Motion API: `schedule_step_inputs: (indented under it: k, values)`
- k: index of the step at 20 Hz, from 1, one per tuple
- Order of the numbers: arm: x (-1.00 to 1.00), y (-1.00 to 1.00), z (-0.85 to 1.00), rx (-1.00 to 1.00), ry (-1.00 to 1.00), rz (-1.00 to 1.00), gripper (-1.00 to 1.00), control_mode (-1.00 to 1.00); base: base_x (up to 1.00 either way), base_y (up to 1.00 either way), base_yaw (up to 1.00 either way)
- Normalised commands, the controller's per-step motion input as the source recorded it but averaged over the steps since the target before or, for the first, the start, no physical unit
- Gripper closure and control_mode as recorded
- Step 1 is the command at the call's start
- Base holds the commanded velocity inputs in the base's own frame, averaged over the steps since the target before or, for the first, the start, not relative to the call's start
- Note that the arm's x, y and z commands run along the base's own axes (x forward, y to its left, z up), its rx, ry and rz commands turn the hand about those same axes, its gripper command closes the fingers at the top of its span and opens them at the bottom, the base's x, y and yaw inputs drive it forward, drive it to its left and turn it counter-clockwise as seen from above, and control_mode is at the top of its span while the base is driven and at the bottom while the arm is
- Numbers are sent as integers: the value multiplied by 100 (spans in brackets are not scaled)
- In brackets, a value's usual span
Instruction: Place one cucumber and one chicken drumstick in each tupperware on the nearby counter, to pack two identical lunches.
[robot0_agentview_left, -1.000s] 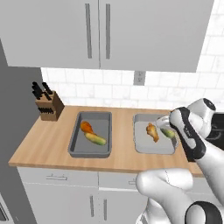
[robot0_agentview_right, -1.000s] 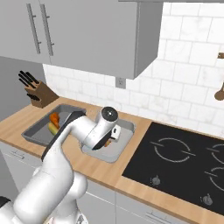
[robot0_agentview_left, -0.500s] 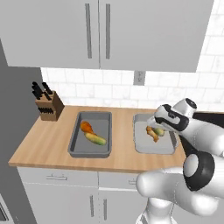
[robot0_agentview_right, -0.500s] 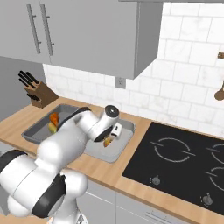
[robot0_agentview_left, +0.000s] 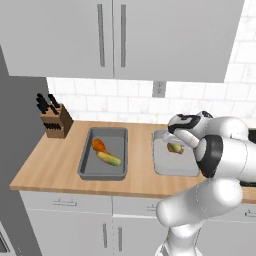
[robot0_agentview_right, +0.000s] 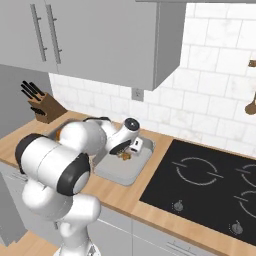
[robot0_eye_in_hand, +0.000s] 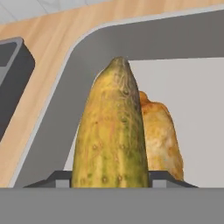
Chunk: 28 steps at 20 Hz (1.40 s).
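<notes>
The hand (robot0_agentview_left: 176, 145) was clamped on a cucumber (robot0_eye_in_hand: 111, 131), hanging low over the right tupperware (robot0_agentview_left: 172, 167) with a chicken drumstick (robot0_eye_in_hand: 159, 133) right beside it at 3 o'clock. I'd have lowered it a touch more and let go gently so it didn't roll. The left tupperware (robot0_agentview_left: 105, 172) already held its pair. Tan wooden worktop (robot0_agentview_left: 55, 167), knife block (robot0_agentview_left: 54, 120) at 9 o'clock, cooktop (robot0_agentview_right: 210, 192) over at 3.
</notes>
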Motion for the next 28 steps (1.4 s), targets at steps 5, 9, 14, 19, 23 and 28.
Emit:
schedule_step_inputs:
  k: [5,9,14,19,23,28]
  values:
    - [6,1,-29,0,0,0,-100,-100,0,0,0]
    - [-20,0,-12,0,0,0,-100,-100,0,0,0]
    - [-9,0,-19,0,0,0,-100,-100,0,0,0]
    - [0,0,-24,0,0,0,-100,-100,0,0,0]
    - [-6,2,-18,0,0,0,-100,-100,0,0,0]
    - [-52,31,0,-3,-1,5,-100,-100,0,0,0]
